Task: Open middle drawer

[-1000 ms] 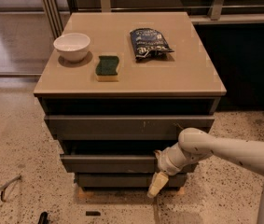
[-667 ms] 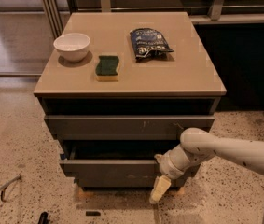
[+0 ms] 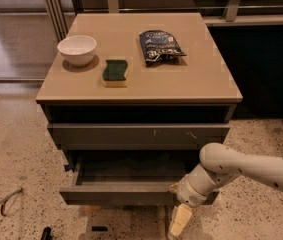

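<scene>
white bowl (image 3: 77, 49) on the left part of the tan top of the desk (image 3: 201, 79); just right of it, apart from it, a green-topped sponge (image 3: 115, 72) lying flat; further right and nearer the back edge, a dark snack bag (image 3: 160, 45), also flat. below the top, a dark open gap, then the upper grey drawer front (image 3: 138, 134), closed, with pale scratch marks right of centre. beneath it the middle drawer (image 3: 116, 194) stands open, its flat dark grey front projecting forward of the upper front and its shadowed interior visible from above. at the right end of that front, the hand (image 3: 179, 223) hangs pointing down toward the speckled floor, touching or just in front of the drawer's front edge; it is open and holds nothing. the pale arm (image 3: 251, 166) enters from the right edge.
</scene>
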